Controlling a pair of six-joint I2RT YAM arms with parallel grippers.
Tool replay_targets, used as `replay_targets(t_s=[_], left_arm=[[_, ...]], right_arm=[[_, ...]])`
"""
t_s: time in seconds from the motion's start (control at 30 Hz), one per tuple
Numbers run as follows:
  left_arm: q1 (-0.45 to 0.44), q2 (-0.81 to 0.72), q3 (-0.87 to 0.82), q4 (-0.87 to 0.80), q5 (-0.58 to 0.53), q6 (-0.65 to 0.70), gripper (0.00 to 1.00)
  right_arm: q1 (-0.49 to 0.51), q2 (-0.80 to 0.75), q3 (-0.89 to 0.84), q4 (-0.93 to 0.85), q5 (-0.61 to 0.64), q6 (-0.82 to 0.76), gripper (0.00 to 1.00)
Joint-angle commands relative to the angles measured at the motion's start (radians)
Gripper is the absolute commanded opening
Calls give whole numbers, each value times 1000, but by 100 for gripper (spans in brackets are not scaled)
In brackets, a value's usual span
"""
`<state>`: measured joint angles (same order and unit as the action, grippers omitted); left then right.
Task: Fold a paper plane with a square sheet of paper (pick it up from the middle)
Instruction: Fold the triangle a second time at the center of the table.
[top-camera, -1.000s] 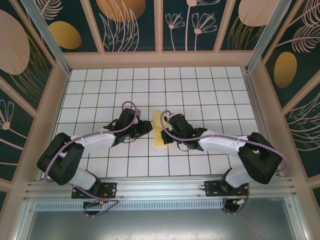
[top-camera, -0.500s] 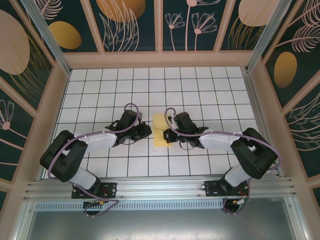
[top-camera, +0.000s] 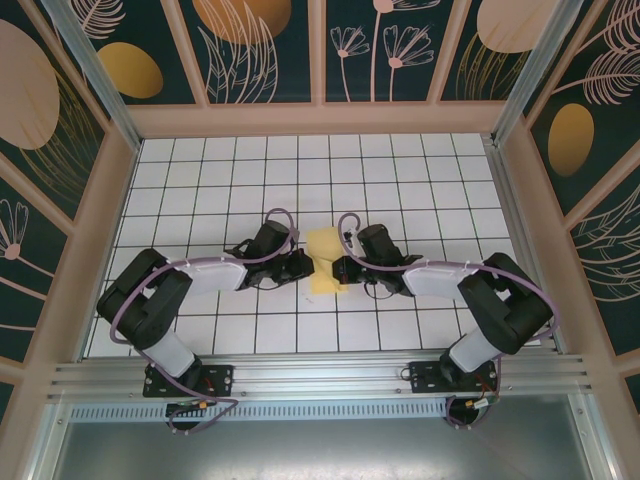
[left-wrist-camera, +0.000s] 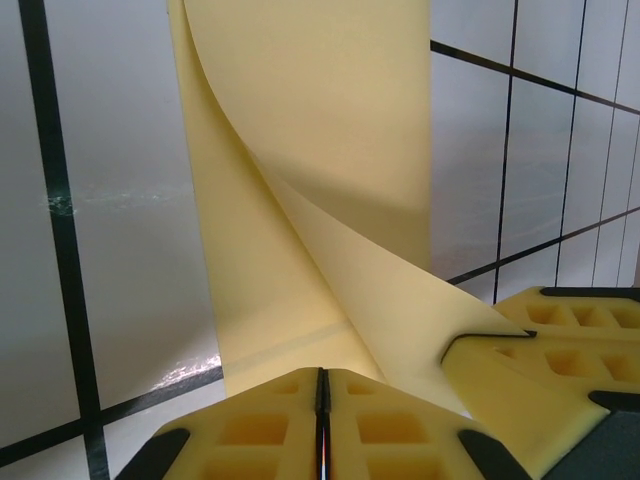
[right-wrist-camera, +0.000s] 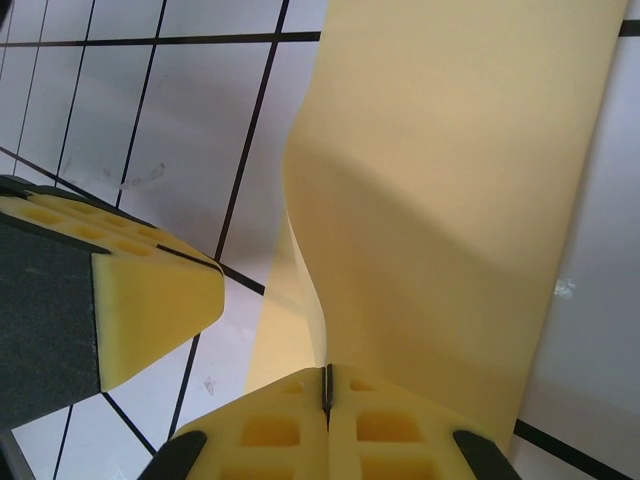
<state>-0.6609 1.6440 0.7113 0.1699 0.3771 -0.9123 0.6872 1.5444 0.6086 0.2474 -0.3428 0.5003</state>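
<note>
Moved inward, left gripper (top-camera: 303, 266) is at the paper's left edge; right gripper (top-camera: 341, 270) clamps the paper (top-camera: 325, 246), lengthwise front-to-back.

A flat white surface (top-camera: 200, 180), ruled into square tiles by thin black lines, is seen from above. A folded sheet of thin pale yellow paper (top-camera: 323, 252) is laid near its middle. In the wrist views, one layer is spread flat on the tiles while another is curled upward.

Robot lab test cell, white gridded table (top-camera: 200, 170), walls (top-camera: 270, 60) of wood-framed panels printed with leaves, aluminium rail (top-camera: 320, 378) at the near edge, left arm (top-camera: 210, 272) and right arm (top-camera: 440, 278) bolted on it, purple cables (top-camera: 283, 215).
</note>
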Motion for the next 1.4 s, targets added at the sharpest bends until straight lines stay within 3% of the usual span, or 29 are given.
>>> replay_targets(t_s=[0.0,0.27,0.73,1.37], left_arm=[[-13,31,24,-22,21,26,10],[-22,60,33,-11,29,22,9],[-23,126,22,-53,-50,52,8],[-23,146,53,-140,-111,113,8]], right_arm=[[-12,17,-17,55,-36,13,6],[-27,24,-29,80,-57,21,6],[-71,40,-15,61,-89,-26,8],[-127,154,142,-91,-206,-184,11]])
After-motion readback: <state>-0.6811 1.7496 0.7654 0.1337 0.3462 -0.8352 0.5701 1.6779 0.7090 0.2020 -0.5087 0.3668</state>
